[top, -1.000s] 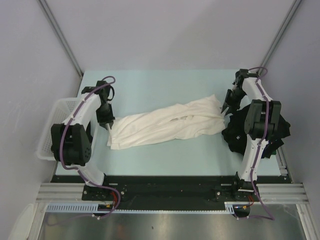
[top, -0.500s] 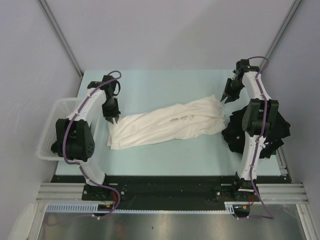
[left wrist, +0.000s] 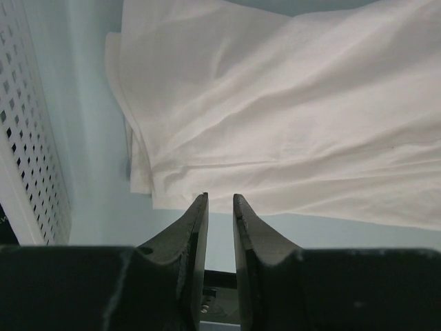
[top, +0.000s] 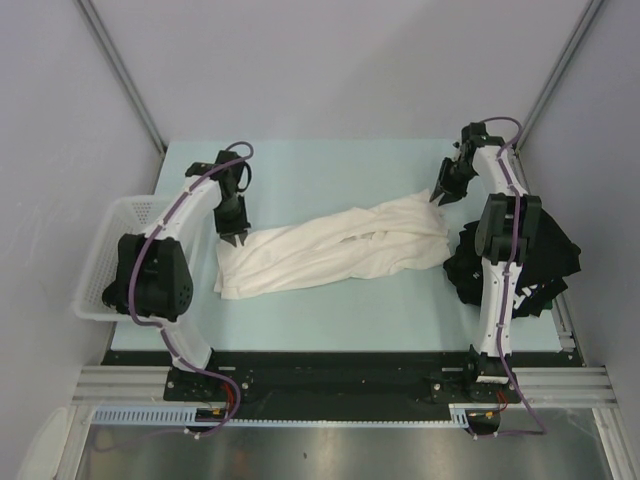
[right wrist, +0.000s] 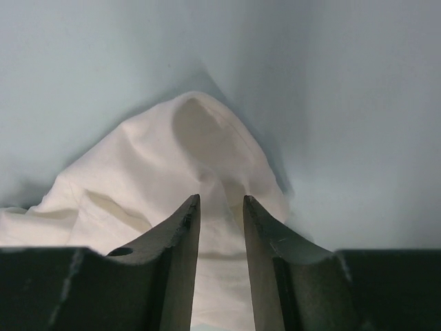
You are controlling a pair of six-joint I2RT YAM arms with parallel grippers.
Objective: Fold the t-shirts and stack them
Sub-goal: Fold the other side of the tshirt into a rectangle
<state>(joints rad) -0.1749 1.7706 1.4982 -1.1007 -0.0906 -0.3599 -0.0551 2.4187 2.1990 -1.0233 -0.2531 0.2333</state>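
Because the left arm's bulky joint stands in front of it, the white mesh basket (top: 105,250) at the left edge of the table (top: 330,170) shows only a part of its walls, and I cannot tell what lies inside. In the left wrist view only a strip of its perforated wall (left wrist: 31,138) enters the picture, cut off by the frame.

Just to the right of it, the left gripper (top: 236,238) hangs over the left end of the cream-white t-shirt (top: 330,248). From its own camera the gripper (left wrist: 219,198) has its jaws a little apart, with a narrow gap and nothing between them; the tips are at the hem of the t-shirt (left wrist: 289,103).

The t-shirt lies across the middle of the table as a long, twisted band, from the near left towards the far right. It is so bunched that the sleeves and the collar are hard to make out.

At its far right end the right gripper (top: 438,197) points down at the cloth. In the right wrist view the gripper (right wrist: 220,200) is partly open above a raised peak of the t-shirt (right wrist: 138,179), and no cloth is pinched.

At the right edge of the table lies a heap of black t-shirts (top: 555,250). The right arm covers its middle, so I cannot count them.
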